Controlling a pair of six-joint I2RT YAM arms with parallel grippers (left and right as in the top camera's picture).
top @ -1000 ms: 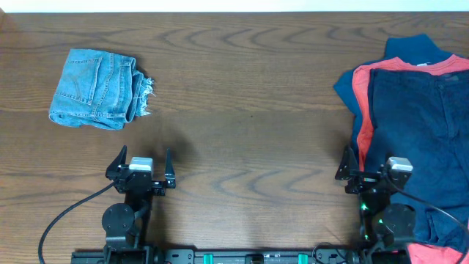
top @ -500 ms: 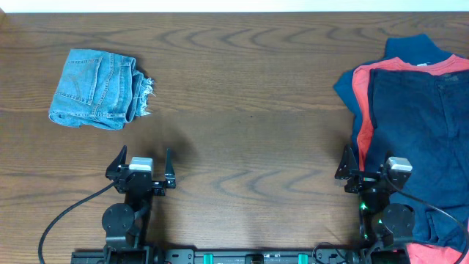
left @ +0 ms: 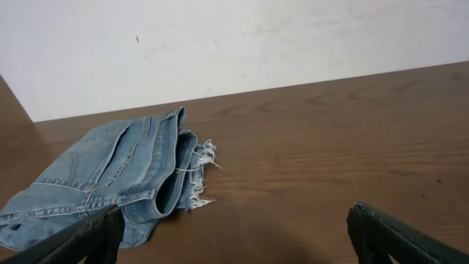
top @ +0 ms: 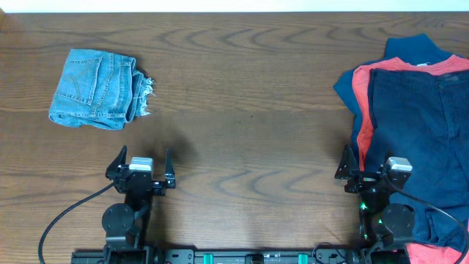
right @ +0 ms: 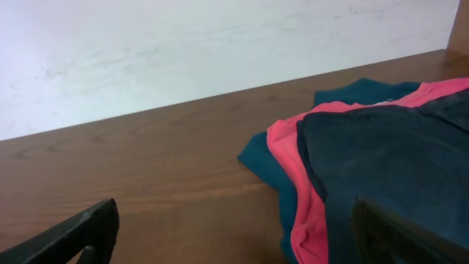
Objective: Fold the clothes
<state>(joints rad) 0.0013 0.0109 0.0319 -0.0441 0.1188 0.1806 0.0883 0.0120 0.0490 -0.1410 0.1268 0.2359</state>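
The clothes, a pair of light-blue denim jeans [top: 95, 88], lie in a compact folded bundle at the back left of the table, frayed hem towards the right. The left wrist view has the jeans [left: 117, 176] ahead and to the left. My left gripper [top: 144, 157] stands open near the front edge, apart from the jeans, and the wrist view shows nothing between the left gripper's [left: 234, 238] fingers. My right gripper [top: 366, 163] stands open at the front right, empty. In its own view the right gripper [right: 234, 238] has one finger [right: 381, 227] over dark cloth.
At the right edge lies a pile of other garments: a dark navy piece [top: 418, 125] on top, a red-orange shirt [top: 360, 110] under it, and a blue piece [top: 410, 48] at the back. Bare wooden table [top: 249, 110] lies between the jeans and the pile.
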